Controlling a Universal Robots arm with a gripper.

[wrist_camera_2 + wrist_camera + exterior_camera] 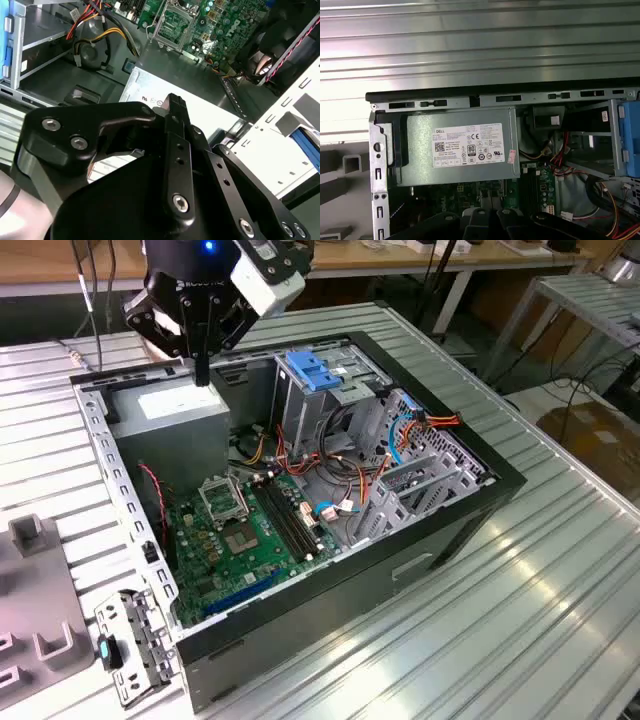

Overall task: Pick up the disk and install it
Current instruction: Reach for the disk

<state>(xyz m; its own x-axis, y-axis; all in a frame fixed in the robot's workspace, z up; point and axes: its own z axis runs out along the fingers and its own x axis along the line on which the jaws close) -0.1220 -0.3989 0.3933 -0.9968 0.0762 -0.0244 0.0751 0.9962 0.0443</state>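
Black robot pincer [203, 380], fingers pressed together and holding nothing, hangs just above a grey metal power supply box [180, 408] inside an open black computer case [500, 482]. Well away from the pincer, beyond a light-blue ribbed latch plate [315, 370], what appears to be the blue-framed disk [403, 410] stands in a drive bay.

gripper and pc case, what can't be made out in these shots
- Arm: exterior view, cut off by the top edge just above the gripper.
- Power supply: second wrist view, the gripper's black links cover much of it.
- Drive cage: exterior view, its metal walls and cables hide what sits in the bays.
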